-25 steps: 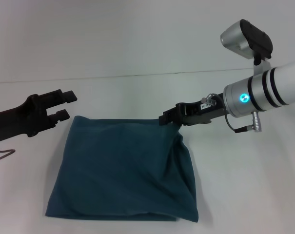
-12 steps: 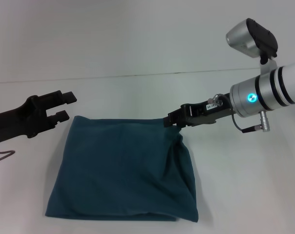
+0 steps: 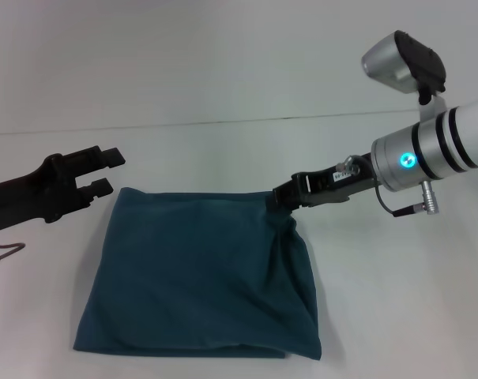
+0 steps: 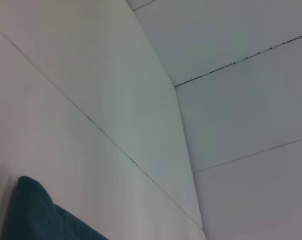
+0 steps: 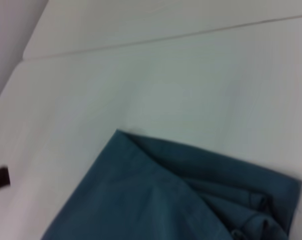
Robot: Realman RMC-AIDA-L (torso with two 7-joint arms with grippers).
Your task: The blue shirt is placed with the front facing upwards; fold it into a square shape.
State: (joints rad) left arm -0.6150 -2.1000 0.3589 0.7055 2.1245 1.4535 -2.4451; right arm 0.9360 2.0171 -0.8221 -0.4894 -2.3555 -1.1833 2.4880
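Head view: right fingers (image 3: pixel 280 199) at folded blue shirt (image 3: pixel 199 272) corner, grip indiscernible.

White tabletop (image 3: pixel 223 150), pale wall (image 3: pixel 223 55) behind, white panelled ceiling (image 4: pixel 240 125), even light

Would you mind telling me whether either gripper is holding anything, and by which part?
The right gripper is not yet pinching the blue shirt at its far right corner. The left gripper is open and holds nothing.
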